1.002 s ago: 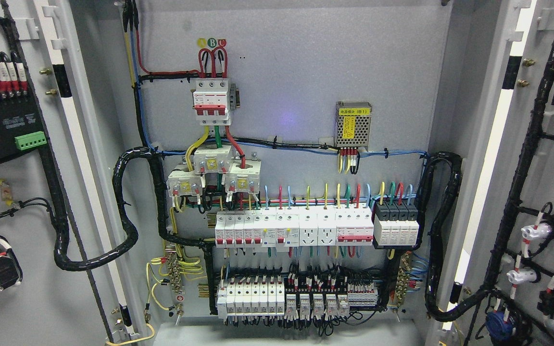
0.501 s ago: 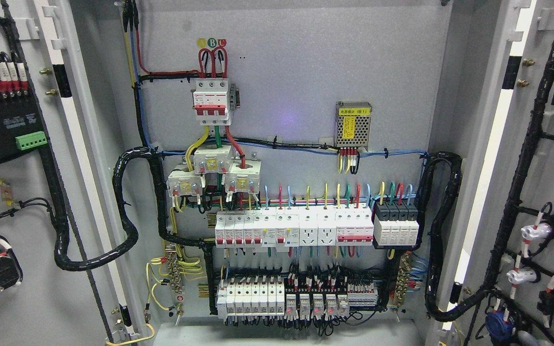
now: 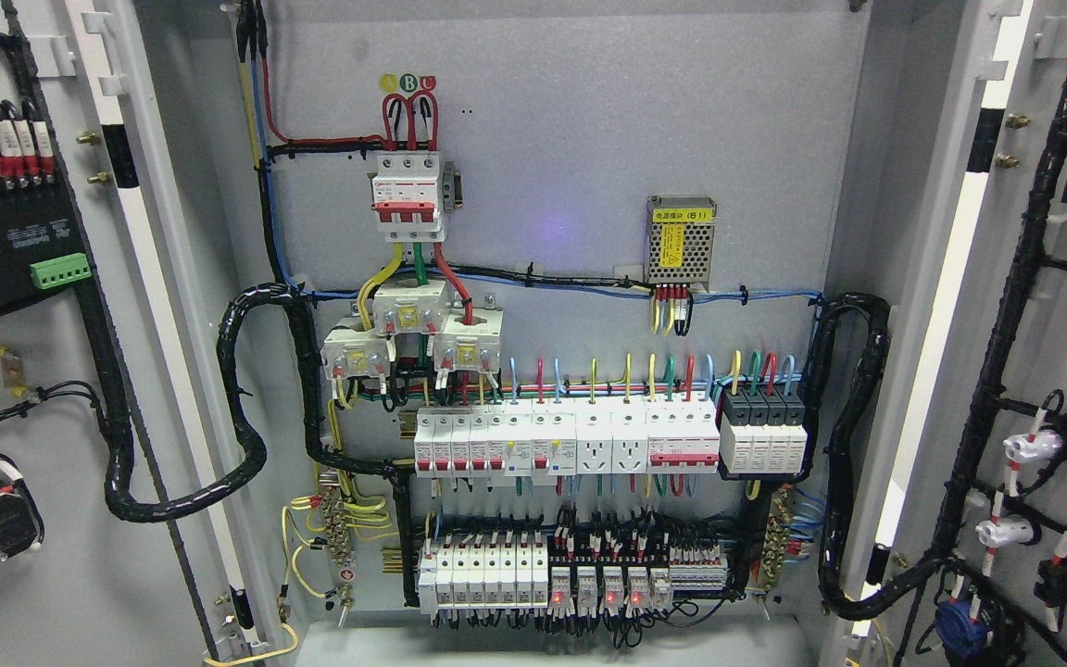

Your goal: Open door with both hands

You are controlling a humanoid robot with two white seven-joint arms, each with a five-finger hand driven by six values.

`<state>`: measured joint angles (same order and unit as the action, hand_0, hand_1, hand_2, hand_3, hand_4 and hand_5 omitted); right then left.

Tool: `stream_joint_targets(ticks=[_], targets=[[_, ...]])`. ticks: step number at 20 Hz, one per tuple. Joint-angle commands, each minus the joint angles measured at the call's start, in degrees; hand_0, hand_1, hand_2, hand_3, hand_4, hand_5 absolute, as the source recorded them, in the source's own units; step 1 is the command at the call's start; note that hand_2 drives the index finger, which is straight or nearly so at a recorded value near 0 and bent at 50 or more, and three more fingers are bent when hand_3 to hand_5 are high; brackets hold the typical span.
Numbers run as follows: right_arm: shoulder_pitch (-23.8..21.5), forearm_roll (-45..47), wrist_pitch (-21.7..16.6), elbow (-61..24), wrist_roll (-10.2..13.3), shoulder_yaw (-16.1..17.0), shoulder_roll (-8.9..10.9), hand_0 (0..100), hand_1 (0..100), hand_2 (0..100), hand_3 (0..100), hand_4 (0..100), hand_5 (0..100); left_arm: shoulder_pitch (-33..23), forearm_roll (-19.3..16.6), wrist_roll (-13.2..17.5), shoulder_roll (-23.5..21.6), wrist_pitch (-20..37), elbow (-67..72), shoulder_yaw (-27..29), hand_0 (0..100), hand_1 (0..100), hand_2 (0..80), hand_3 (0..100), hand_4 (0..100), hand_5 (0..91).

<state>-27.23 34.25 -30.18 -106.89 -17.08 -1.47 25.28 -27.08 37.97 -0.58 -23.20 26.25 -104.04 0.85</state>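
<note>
Two doors stand swung wide: the left door point(image 3: 24, 371) fills the picture's left edge and the right door point(image 3: 1052, 324) its right edge, with the cabinet point(image 3: 580, 120) open between them. I see neither of my hands in this view, so I cannot tell how far they are open or whether they touch anything.

Both doors are cut off by the frame, so their outer edges and handles are hidden from me. The parts mounted on their inner faces are only partly in view, and the print on the small labels is too fine for me to read.

Inside, I count one three-pole main switch point(image 3: 408, 196) near the top, three white blocks point(image 3: 413, 335) clustered beneath it, and one perforated metal box point(image 3: 680, 239) to the right. Two rows of breakers follow: the upper row point(image 3: 566, 443) and the lower row point(image 3: 571, 574), where three red lights glow. Two thick black cable bundles loop down, one on the left point(image 3: 242, 408) and one on the right point(image 3: 853, 445).
</note>
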Motion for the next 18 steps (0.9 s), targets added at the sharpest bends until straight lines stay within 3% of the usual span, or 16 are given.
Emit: stream_joint_targets(ticks=[1, 3, 7, 10, 12, 16, 18], targets=[[-0.19, -2.79, -0.05, 19.06, -0.06, -6.09, -2.77, 19, 0, 0, 0, 0, 0, -0.6, -1.85, -0.12, 5.45, -0.06, 15.07, -11.74, 0, 0, 0.0, 0, 0, 0.0], [-0.19, -4.18, -0.05, 23.72, -0.06, -6.26, -3.65, 19, 0, 0, 0, 0, 0, -0.51, -1.85, -0.12, 5.8, -0.06, 19.55, -12.54, 0, 0, 0.0, 0, 0, 0.0], [-0.02, -9.46, -0.58, 32.25, -0.06, -5.21, -11.37, 19, 0, 0, 0, 0, 0, 1.76, -1.94, -0.04, 8.17, -0.06, 31.94, -13.86, 0, 0, 0.0, 0, 0, 0.0], [-0.02, -11.57, -3.38, 36.82, -0.06, -5.21, -12.44, 19, 0, 0, 0, 0, 0, 3.79, -1.94, 0.57, 9.31, -0.06, 40.73, -14.29, 0, 0, 0.0, 0, 0, 0.0], [0.59, -14.55, -3.57, 40.94, -0.06, -5.38, -13.4, 19, 0, 0, 0, 0, 0, 5.19, -2.03, 2.76, 9.75, -0.15, 46.18, -14.91, 0, 0, 0.0, 0, 0, 0.0], [3.05, -19.66, -3.57, 50.26, 0.03, -4.77, -17.8, 19, 0, 0, 0, 0, 0, 8.79, -4.48, 4.89, 11.07, -0.23, 59.17, -15.18, 0, 0, 0.0, 0, 0, 0.0], [4.28, -20.54, -3.57, 54.66, 0.03, -4.86, -17.89, 19, 0, 0, 0, 0, 0, 10.99, -5.45, 4.97, 12.65, -0.24, 66.91, -15.18, 0, 0, 0.0, 0, 0, 0.0]])
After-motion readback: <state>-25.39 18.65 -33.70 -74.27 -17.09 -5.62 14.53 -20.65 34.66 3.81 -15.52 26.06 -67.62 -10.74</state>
